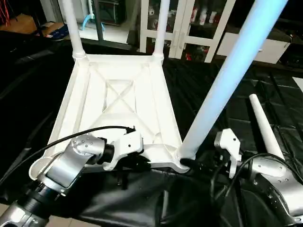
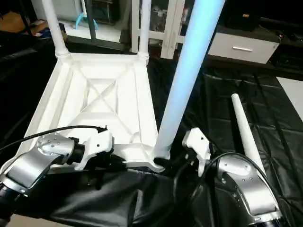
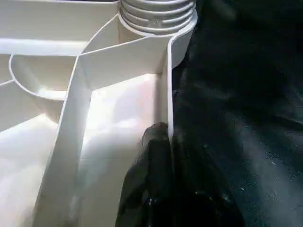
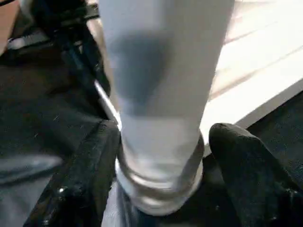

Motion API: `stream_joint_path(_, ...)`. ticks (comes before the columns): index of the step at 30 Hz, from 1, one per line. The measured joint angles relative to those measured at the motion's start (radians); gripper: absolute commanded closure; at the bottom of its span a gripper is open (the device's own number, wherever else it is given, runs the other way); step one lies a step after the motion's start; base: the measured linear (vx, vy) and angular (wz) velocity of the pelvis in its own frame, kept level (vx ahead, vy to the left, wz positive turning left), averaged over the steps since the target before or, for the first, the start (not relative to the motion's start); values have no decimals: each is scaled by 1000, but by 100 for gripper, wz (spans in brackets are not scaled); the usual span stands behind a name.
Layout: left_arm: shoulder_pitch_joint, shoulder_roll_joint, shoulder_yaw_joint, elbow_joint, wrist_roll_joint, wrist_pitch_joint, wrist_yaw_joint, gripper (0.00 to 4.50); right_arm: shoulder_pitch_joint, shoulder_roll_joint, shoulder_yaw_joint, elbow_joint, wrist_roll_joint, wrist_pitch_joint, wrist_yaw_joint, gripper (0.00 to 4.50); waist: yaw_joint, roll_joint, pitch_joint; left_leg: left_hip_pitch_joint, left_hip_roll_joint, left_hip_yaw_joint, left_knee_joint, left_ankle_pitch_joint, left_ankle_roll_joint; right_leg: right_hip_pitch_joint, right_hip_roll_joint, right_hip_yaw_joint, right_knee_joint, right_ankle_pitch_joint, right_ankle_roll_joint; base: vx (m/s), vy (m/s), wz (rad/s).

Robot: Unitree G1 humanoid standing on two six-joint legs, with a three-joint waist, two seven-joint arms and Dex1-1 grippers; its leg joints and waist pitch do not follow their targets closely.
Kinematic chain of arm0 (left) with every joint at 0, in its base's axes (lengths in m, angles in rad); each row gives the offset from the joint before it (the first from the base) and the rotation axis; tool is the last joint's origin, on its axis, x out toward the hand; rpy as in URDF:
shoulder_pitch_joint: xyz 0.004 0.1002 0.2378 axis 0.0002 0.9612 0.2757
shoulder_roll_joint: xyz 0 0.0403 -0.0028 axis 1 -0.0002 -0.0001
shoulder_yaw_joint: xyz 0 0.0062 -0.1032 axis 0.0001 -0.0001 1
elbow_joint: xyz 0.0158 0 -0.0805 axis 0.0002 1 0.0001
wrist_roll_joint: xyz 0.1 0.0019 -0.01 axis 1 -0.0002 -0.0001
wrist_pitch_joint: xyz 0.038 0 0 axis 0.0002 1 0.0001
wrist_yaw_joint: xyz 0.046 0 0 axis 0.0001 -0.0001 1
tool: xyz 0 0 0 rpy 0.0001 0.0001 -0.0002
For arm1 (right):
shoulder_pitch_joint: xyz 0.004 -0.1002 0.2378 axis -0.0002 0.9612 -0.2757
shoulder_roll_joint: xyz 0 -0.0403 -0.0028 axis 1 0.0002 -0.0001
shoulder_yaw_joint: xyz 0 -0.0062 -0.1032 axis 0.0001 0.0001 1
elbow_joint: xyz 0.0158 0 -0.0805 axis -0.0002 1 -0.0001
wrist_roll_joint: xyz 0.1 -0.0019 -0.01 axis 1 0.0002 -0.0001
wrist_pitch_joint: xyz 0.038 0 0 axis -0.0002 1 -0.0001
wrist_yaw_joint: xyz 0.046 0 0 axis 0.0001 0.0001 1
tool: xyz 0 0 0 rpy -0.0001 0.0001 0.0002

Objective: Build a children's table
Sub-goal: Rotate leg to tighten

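Left eye view: the white plastic table top (image 1: 124, 101) lies upside down on a black sheet (image 1: 222, 94), its X-ribbed underside facing up. Two white legs stand upright in the corner sockets on the edge of the table top farthest from the robot, one far leg (image 1: 72, 26) on the robot's left and another far leg (image 1: 161, 26) on its right. A third, near leg (image 1: 227, 80) rises steeply from the near right corner socket (image 1: 182, 161) of the table top and leans up toward the robot's right. The fourth, loose leg (image 1: 266, 127) lies flat on the black sheet, to the right of the table top and apart from it, beside the right forearm.

The left gripper (image 3: 163, 151) is at the near edge of the table top, just left of the near right corner socket. In the left wrist view its black fingers (image 3: 149, 161) are clamped on the thin upright rim wall (image 3: 165, 90) of the table top, one on the inner side and one on the outer.

The right gripper (image 4: 163, 156) is at the base of the near leg. In the right wrist view its two black fingers stand apart on either side of the leg's ribbed end; whether they touch it cannot be told.

Beyond the table top, a white glass-door cabinet (image 1: 189, 23) stands in the background.
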Motion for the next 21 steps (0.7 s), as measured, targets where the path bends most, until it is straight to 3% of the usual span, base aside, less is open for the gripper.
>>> stream_joint_path(8, 8, 8, 3, -7, -8, -2, -23, 450, -37, 38, 37, 73, -1, -56, 39, 123, 1, -1, -1, 0, 0, 0, 0, 0, 0, 0, 0, 0, 0, 0, 0, 0, 0, 0)
stream_joint_path(13, 8, 14, 3, -7, -14, -1, -27, 450, -47, 52, 38, 94, 3, -64, 65, 175, 0, -1, -1, 0, 0, 0, 0, 0, 0, 0, 0, 0, 0, 0, 0, 0, 0, 0)
stream_joint_path(21, 8, 16, 3, -7, -14, -1, -39, 450, -45, 42, 37, 98, 31, -56, 83, 205, 1, -1, -1, 1, 0, 0, 0, 0, 0, 1, 0, 0, 0, 0, 0, 0, 0, 0)
